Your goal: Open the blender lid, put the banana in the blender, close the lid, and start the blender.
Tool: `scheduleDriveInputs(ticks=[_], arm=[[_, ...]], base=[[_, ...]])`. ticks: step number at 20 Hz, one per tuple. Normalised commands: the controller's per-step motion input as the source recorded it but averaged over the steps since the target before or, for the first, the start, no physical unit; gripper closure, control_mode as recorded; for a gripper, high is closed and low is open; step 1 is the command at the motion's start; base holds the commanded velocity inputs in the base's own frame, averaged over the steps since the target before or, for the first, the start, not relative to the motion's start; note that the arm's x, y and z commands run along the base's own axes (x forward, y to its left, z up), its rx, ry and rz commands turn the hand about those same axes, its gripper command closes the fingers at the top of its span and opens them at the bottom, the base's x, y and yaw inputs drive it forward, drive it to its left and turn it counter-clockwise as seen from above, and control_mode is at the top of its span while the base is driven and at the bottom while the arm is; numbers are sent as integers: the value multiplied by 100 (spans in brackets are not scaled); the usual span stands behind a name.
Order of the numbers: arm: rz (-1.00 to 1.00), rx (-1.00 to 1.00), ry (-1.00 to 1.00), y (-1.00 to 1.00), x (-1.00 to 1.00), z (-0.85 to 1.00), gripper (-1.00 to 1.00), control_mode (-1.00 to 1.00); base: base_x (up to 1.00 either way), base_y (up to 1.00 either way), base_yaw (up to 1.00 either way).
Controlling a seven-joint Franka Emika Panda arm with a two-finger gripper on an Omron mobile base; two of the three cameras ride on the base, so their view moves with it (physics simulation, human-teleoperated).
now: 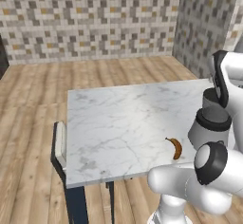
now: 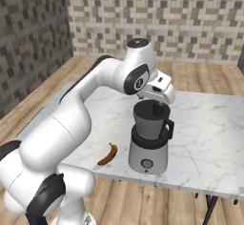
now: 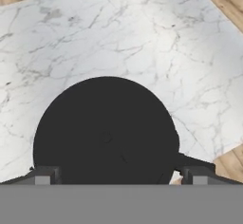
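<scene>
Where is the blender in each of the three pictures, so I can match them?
Left base view: the blender stands at the right edge, partly behind the arm.
Right base view: centre, near the table's front edge, right of the banana.
Hand view: seen from above, a dark round top low in the picture.
Shared landmark: the marble table.

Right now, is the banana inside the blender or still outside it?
Outside. The banana lies flat on the marble table, beside the blender base, apart from it.
</scene>
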Motion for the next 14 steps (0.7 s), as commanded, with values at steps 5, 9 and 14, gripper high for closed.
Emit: scheduleDriveInputs(ticks=[5, 9, 14], arm=[[0, 3, 0, -17, 0, -1, -100, -100], [0, 2, 0, -11, 0, -4, -100, -100], [0, 0, 0, -3, 0, -8, -100, -100]], base=[[0, 0, 0], [0, 0, 0], [0, 0, 0]])
